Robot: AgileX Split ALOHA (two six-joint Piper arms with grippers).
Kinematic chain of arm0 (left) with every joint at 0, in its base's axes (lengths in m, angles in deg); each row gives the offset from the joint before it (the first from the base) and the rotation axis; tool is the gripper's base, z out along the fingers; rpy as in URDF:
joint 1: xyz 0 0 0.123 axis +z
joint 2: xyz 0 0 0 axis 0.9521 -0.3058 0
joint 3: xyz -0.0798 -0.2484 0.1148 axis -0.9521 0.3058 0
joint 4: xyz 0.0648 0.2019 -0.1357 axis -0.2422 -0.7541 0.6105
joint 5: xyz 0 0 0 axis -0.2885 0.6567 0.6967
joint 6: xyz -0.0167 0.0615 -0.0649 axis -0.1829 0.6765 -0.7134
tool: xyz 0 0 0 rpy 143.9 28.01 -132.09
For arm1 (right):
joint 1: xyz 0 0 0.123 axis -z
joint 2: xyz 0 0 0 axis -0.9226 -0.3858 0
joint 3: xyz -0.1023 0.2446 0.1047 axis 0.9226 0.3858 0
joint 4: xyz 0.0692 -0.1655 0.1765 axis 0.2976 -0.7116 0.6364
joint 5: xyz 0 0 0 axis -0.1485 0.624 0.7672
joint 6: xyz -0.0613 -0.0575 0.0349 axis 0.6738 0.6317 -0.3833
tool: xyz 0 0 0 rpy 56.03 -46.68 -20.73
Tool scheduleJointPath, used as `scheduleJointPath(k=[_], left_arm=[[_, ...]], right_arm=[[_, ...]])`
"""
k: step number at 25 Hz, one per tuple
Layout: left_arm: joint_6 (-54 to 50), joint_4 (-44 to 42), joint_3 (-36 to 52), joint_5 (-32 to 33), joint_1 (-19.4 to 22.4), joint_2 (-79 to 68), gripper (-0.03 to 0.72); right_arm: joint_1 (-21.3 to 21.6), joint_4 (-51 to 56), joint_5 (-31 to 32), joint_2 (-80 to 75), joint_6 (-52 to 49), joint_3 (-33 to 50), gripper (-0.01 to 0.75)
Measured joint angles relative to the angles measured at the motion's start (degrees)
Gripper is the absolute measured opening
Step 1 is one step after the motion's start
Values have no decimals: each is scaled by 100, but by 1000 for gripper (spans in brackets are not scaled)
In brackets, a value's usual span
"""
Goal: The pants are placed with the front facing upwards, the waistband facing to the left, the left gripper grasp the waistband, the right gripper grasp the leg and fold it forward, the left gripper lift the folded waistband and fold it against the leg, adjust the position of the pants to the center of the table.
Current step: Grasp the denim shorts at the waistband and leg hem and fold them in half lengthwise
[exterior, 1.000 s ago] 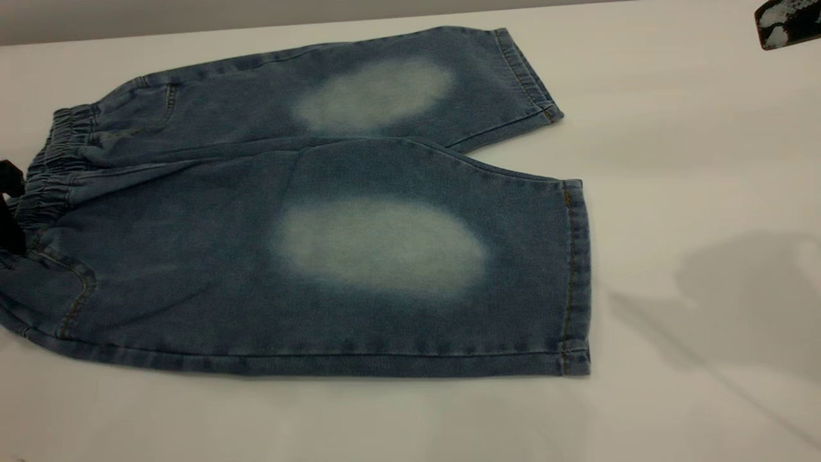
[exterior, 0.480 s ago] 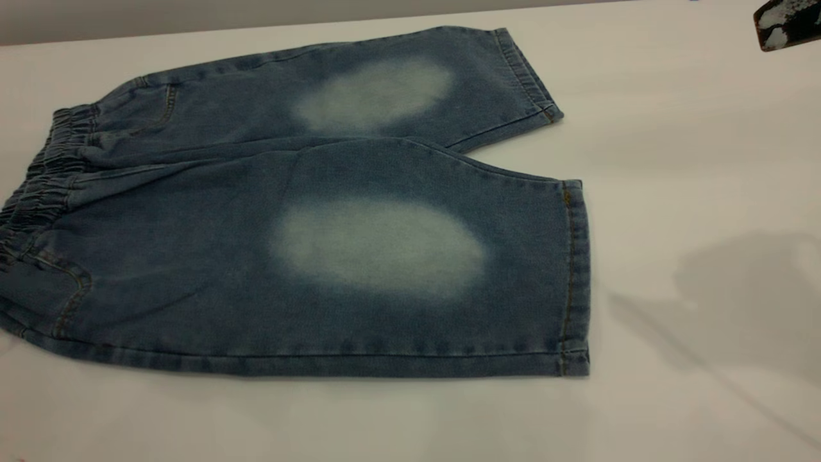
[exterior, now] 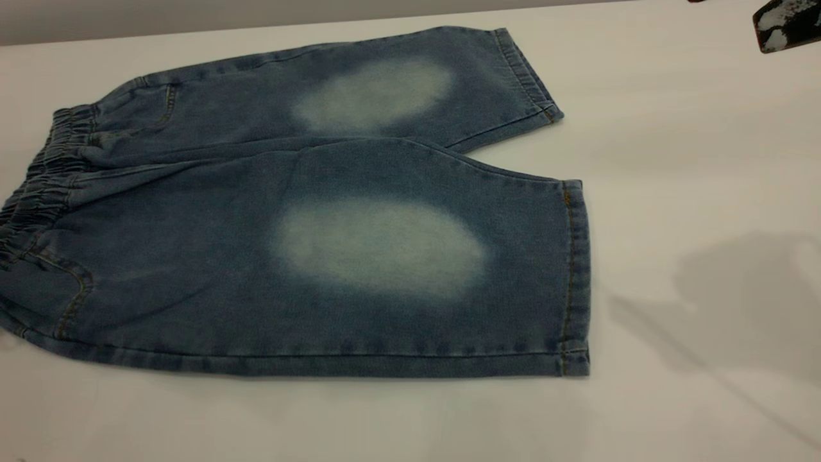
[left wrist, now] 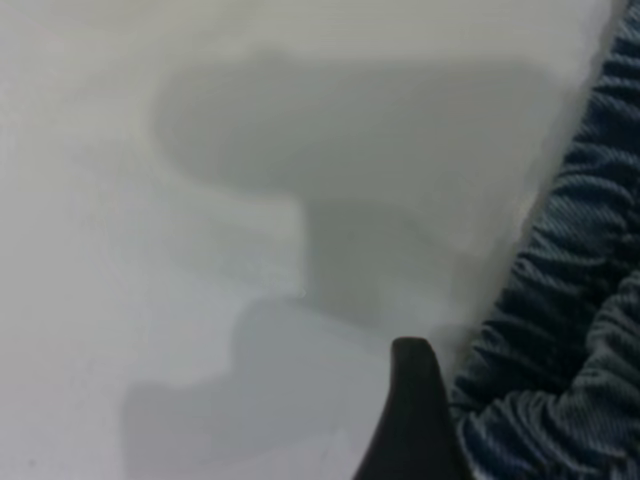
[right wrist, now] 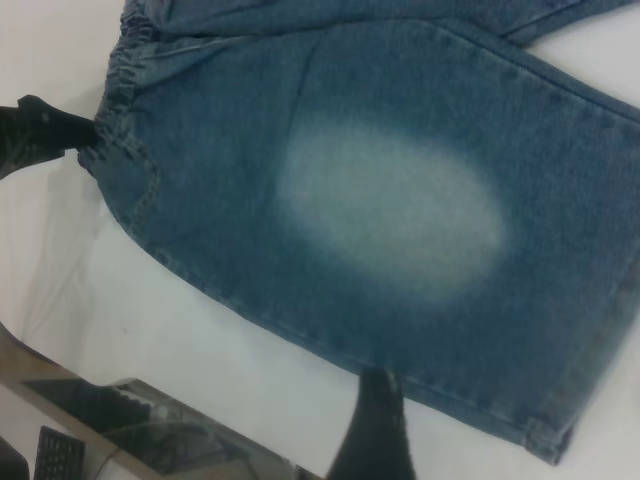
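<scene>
Plain off-white table point(exterior: 673, 160), smooth, matte, unmarked; soft grey shadows fall on it at the right side in the exterior view and beside the waistband in the left wrist view. A grey wall strip runs along the table's far edge. In the right wrist view a glossy dark ledge and what looks like a keyboard point(right wrist: 60, 455) sit past the table edge.

The pants point(exterior: 192, 256) lie flat, front up, on the left half of the table, waistband point(exterior: 38, 192) to the left, hems to the right. Blue denim, fine twill weave, tan stitching at the pocket curves and hems. The waistband is ruched elastic with tight vertical puckers. Each leg front carries a pale faded oval. The near leg point(exterior: 513, 256) is wide and short, with a stitched hem cuff; the far leg point(exterior: 487, 70) angles away, so the two hems part in a V.

Left gripper point(right wrist: 40, 135): dark, seen in the right wrist view right at the edge of the waistband, touching or nearly so. Its own wrist view shows one dark fingertip point(left wrist: 412, 420) just beside the gathered fabric, over bare table. Its fingers are apart.

Right gripper point(right wrist: 372, 430): one dark finger shows in its wrist view, above the near long edge of the near leg. Its fingers are apart. A dark mottled object point(exterior: 786, 22) sits at the exterior view's top right corner.
</scene>
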Motion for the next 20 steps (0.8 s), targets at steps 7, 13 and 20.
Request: scheduleJointPath(k=[7, 13, 20], left_arm=[[-14, 0, 5, -139, 0, -77, 473], [-46, 12, 5, -323, -61, -437, 467], [-46, 12, 5, -642, -425, -507, 378]], right_arm=[[0, 0, 13, 0, 0, 0, 533], [0, 17, 19, 0, 11, 0, 533], [0, 17, 51, 0, 24, 0, 533]])
